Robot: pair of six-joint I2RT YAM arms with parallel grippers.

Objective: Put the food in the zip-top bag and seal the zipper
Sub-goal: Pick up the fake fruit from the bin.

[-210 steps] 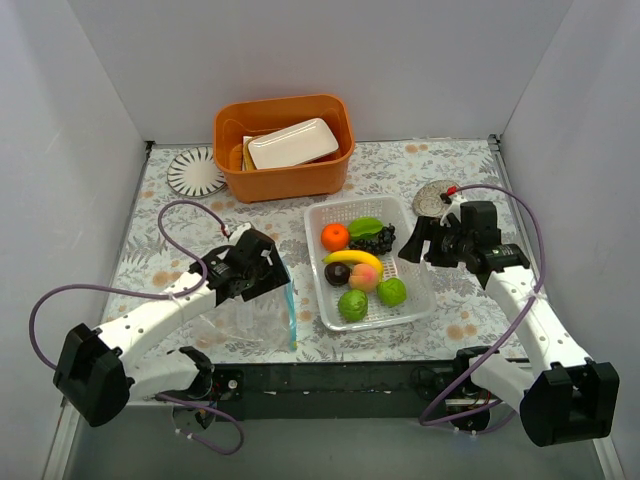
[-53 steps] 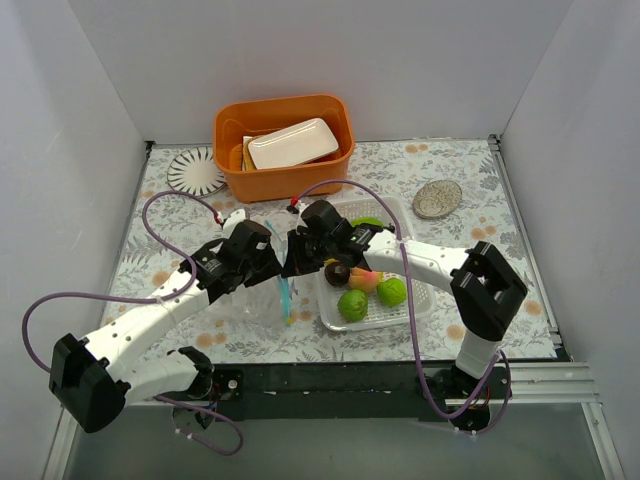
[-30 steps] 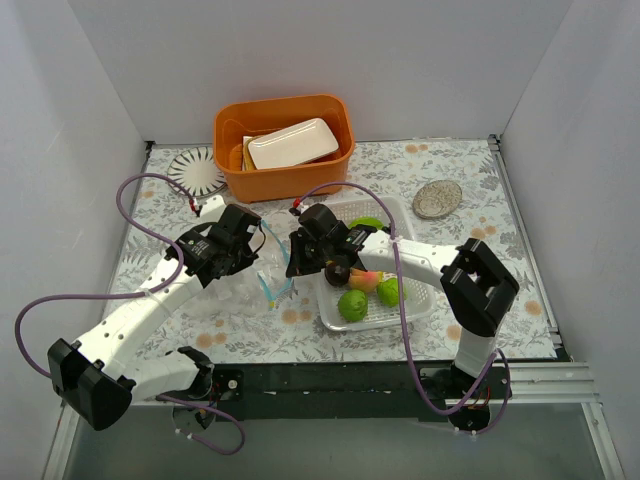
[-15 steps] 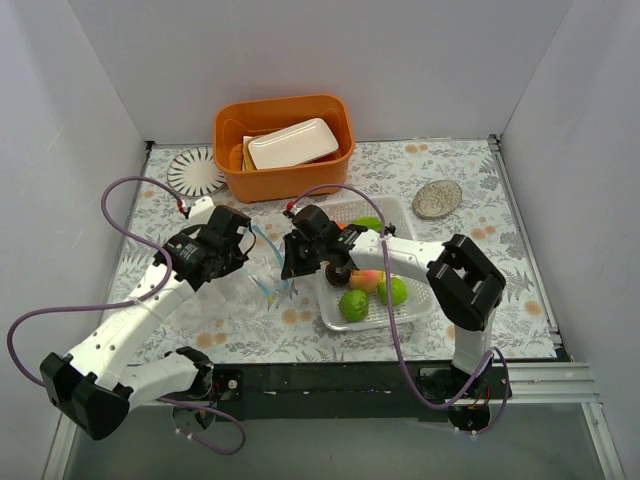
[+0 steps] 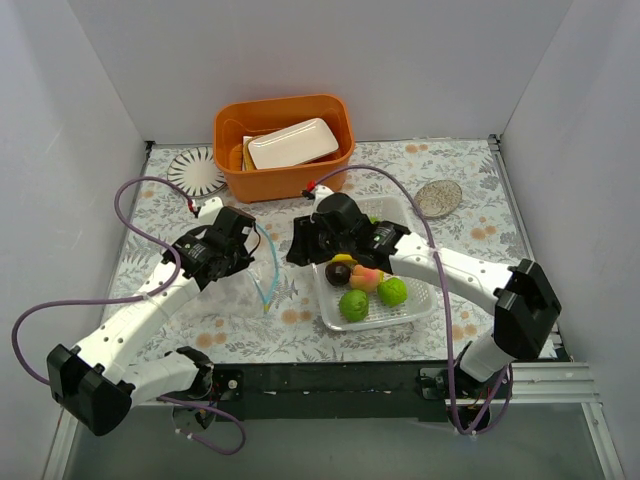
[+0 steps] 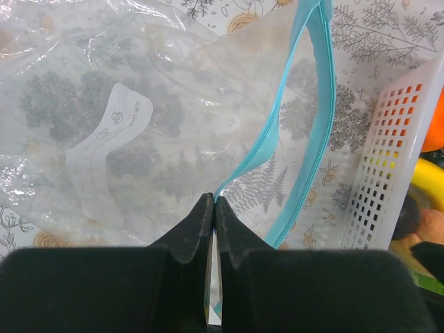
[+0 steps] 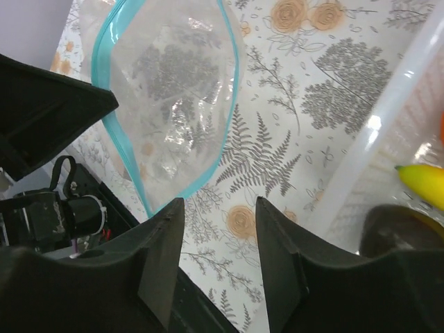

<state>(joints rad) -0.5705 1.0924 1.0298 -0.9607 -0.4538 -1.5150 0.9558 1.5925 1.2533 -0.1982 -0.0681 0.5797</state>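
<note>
Across the floral table [image 5: 470, 210] we are pinching the zip-top bag [image 6: 139, 132] by its mouth, left of centre, our left gripper [image 6: 213, 202] pressed together. The food [image 5: 365, 278] is lying in the white basket [image 6: 395, 159] right of the zipper [image 6: 324, 97], nearest our right gripper [image 7: 218, 208], whose jaws are standing spread and empty, shut a few seconds ago.

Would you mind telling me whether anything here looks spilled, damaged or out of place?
Nothing stands out. The fruit sits in the basket, none spilled. The bag gapes only because the left gripper pinches one zipper lip; the right gripper hangs open and empty beside it.
</note>
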